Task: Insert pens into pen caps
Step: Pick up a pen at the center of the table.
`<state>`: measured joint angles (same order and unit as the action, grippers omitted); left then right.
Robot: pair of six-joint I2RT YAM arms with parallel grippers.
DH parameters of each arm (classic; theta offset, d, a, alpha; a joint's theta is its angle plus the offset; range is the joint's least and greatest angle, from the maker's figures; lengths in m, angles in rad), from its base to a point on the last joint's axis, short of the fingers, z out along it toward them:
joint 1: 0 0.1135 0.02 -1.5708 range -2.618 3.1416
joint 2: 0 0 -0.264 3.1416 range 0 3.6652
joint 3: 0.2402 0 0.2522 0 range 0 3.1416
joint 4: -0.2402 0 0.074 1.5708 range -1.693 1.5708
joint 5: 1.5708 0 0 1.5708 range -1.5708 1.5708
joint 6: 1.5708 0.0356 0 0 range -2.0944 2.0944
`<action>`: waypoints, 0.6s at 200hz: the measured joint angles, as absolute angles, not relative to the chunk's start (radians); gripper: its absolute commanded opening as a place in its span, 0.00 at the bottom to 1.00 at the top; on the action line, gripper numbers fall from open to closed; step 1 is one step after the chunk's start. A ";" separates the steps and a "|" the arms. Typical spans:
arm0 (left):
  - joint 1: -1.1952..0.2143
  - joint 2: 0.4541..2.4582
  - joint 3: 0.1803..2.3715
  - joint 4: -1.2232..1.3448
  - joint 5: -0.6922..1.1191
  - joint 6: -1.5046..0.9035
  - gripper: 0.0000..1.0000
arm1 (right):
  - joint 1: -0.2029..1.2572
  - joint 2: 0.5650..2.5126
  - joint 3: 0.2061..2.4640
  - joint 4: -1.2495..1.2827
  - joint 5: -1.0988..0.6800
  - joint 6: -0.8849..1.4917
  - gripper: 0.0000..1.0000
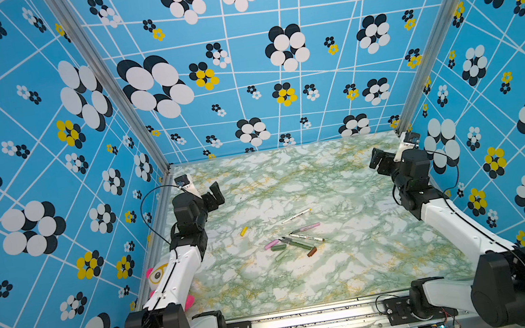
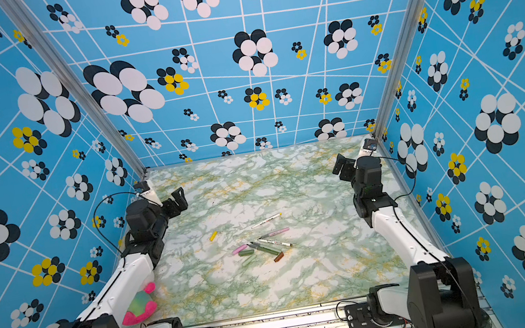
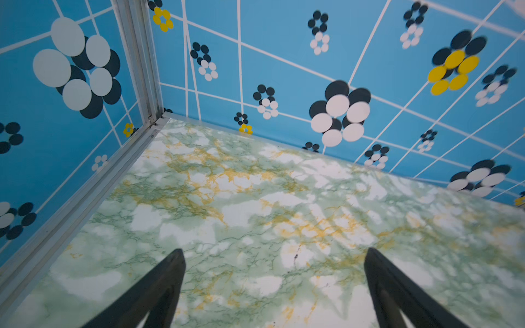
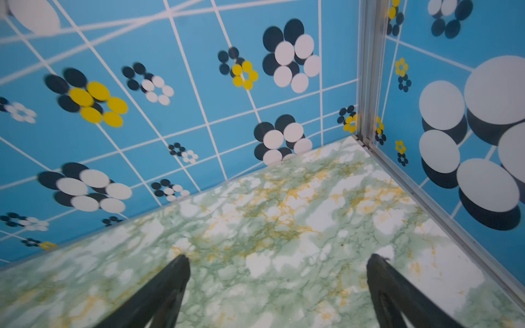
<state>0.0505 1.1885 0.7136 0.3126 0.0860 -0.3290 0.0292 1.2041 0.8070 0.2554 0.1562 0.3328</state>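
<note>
The pens lay loose near the middle of the marble table [image 1: 359,263], a little towards its front edge. A white pen with a yellow end [image 1: 296,216] lay alone, the farthest from the arms' bases. Just in front of it the pink pen [image 1: 306,228], a second white pen [image 1: 306,237] and the dark green pen [image 1: 298,244] made a loose fan. They seemed to touch or cross at their left ends, but the view was too small to be sure of it.

All the caps were off. The pink cap [image 1: 271,244], the dark green cap [image 1: 278,247] and the pale grey-green cap [image 1: 282,255] lay close together at the left of the fan. The brown cap [image 1: 312,252] lay just in front of the fan, and the yellow cap [image 1: 244,231] lay apart, further left.

The left gripper [image 1: 214,194] hung near the left wall and the right gripper [image 1: 376,158] near the right wall, both well apart from the pens. In each wrist view the black fingers [image 3: 164,284] [image 4: 170,281] stood spread wide with only marble between them.

A plush toy [image 1: 159,275] lay at the table's left edge, partly behind the left arm.
</note>
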 measured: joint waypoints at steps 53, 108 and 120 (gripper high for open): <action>0.031 1.163 0.732 0.122 0.233 -0.419 0.95 | 0.033 1.206 0.857 -0.028 -0.050 0.412 0.94; -0.201 1.067 0.794 -0.114 0.230 -0.337 0.95 | 0.189 1.248 1.034 -0.360 -0.160 0.347 0.81; -0.231 1.039 0.794 -0.159 0.221 -0.336 0.95 | 0.259 1.269 1.072 -0.422 -0.171 0.318 0.76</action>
